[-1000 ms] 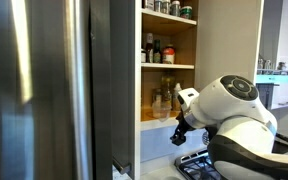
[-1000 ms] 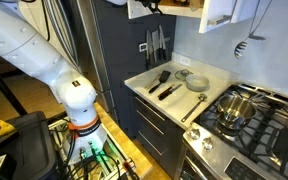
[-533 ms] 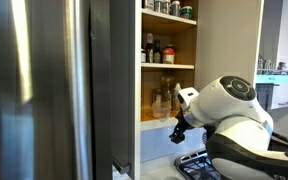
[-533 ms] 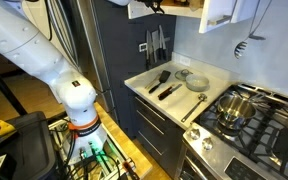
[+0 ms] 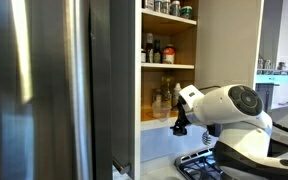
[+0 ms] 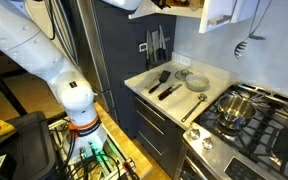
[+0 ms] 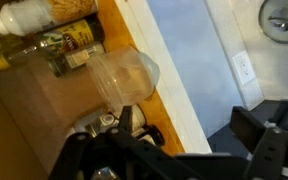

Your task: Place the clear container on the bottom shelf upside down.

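1. We find the clear container (image 7: pixel 124 75) standing on the bottom shelf (image 7: pixel 44 115). It sits close to the pale front edge, just in front of the bottles (image 7: pixel 69 45) that crowd the back.
2. The gripper (image 5: pixel 178 124) hangs at the mouth of that shelf with its jaws spread wide and nothing between them. In the wrist view one dark finger sits just beside the container, and we cannot tell whether it touches.
3. We judge the container light and thin-walled. It looks like smooth see-through plastic, so it is likely slippery and may flex or squirt out under a hard squeeze. It should not shatter, but a nudge could tip it or send it skidding.
4. We would take it across the round wall at about mid-height, with the jaws on opposite sides and only a modest squeeze. A hold near the rim risks bending it.
5. We cannot tell whether it stands mouth up or mouth down, because its top is blurred.
6. Only the wrist view shows the container plainly, with its gap to the bottles and to the shelf edge.
7. An exterior view gives what the wrist camera cannot: the arm (image 5: pixel 234 105) reaching into the cupboard, and the fuller shelves above (image 5: pixel 169 66). In that view the container is faintly visible at the front of the bottom shelf.
8. In an exterior view over the counter (image 6: pixel 214 72) and stove (image 6: pixel 254 125), the cupboard is a sliver at the top edge. That view tells us nothing about the grip.
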{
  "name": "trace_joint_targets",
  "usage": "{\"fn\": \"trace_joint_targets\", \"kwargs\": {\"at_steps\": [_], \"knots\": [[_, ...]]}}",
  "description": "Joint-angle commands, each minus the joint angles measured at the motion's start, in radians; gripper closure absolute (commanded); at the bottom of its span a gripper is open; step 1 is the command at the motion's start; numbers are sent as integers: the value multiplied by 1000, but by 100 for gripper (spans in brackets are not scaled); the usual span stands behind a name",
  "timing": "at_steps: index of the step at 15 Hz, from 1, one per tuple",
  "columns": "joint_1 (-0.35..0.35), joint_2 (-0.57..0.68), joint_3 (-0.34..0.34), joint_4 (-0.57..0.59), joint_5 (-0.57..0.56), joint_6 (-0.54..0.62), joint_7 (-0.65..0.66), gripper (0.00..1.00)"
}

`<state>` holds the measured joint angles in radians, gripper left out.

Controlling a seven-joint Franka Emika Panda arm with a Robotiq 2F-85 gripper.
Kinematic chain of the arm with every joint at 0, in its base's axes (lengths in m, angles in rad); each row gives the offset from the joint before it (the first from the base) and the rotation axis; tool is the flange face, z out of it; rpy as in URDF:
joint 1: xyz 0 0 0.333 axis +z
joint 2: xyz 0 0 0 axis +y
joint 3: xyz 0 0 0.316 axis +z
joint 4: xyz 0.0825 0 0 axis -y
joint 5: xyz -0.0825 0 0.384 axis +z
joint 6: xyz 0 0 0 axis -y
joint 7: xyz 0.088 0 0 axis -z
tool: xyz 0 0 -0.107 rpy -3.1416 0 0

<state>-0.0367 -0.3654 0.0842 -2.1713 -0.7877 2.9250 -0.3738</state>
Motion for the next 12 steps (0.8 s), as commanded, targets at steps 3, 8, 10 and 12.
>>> {"fn": "trace_joint_targets", "kwargs": {"at_steps": [3, 8, 10, 12], "knots": [[-120, 68, 28, 49, -224, 218, 16, 0], [-218, 97, 80, 119, -348, 271, 44, 0], [-243, 106, 110, 142, -386, 262, 60, 0], [-262, 116, 143, 161, -419, 242, 77, 0]]}}
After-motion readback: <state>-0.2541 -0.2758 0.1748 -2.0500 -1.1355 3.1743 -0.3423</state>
